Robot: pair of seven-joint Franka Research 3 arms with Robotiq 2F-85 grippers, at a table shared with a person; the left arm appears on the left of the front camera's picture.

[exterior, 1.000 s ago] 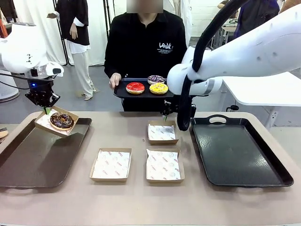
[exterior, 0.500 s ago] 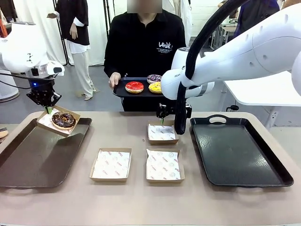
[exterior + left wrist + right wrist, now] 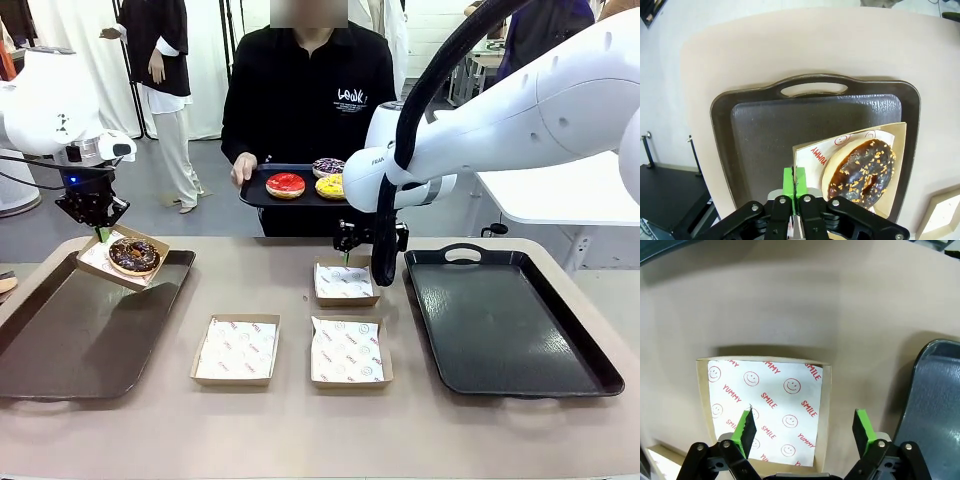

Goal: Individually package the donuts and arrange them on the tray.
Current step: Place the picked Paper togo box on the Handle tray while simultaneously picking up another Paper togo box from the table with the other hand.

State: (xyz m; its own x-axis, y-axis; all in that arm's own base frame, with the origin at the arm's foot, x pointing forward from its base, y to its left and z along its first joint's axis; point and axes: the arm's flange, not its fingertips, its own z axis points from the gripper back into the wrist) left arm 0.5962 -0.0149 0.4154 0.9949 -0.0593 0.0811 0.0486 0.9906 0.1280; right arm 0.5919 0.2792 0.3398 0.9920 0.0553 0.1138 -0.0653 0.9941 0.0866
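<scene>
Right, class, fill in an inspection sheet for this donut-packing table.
Surface: beige rounded table, bearing a dark plastic left tray and right tray.
Job's things: chocolate sprinkled ring donut in a brown paper-lined cardboard box; three empty lined boxes; glossy red donut, purple donut and yellow donut on the person's black tray.
Clutter: nothing seen.
Grippers: left gripper fingers shut on the donut box's edge; right gripper open above the far empty box.
Cables: black hose along the right arm.
Surroundings: person in black top across the table; white table behind.
</scene>
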